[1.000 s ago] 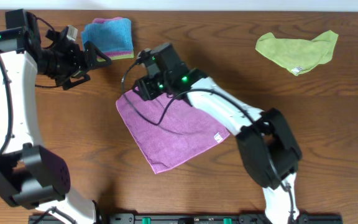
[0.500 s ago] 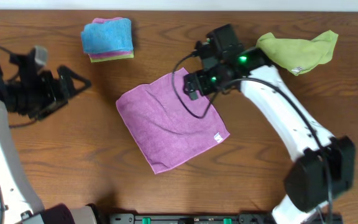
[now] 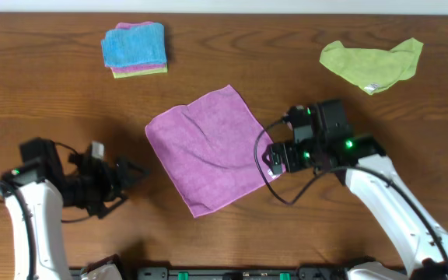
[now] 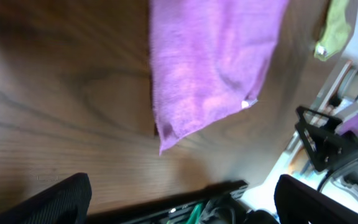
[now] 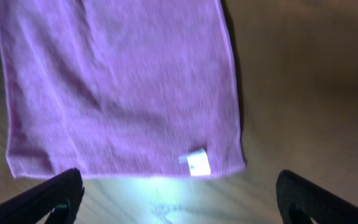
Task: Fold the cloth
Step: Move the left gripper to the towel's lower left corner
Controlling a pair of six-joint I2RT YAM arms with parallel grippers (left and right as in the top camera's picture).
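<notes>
The purple cloth lies spread flat and unfolded in the middle of the table, turned like a diamond, with a small white tag near its right corner. It also shows in the left wrist view and the right wrist view. My left gripper is open and empty, low at the front left, pointing toward the cloth's left side. My right gripper is open and empty, just off the cloth's right corner by the tag.
A folded bright blue cloth on a small stack sits at the back left. A crumpled lime-green cloth lies at the back right. The table's front edge with a black rail is close to both arms.
Both arms have swung from the back of the table toward the front. The right gripper left the cloth's top corner and now sits by its right corner. The cloth now lies mostly uncovered.
</notes>
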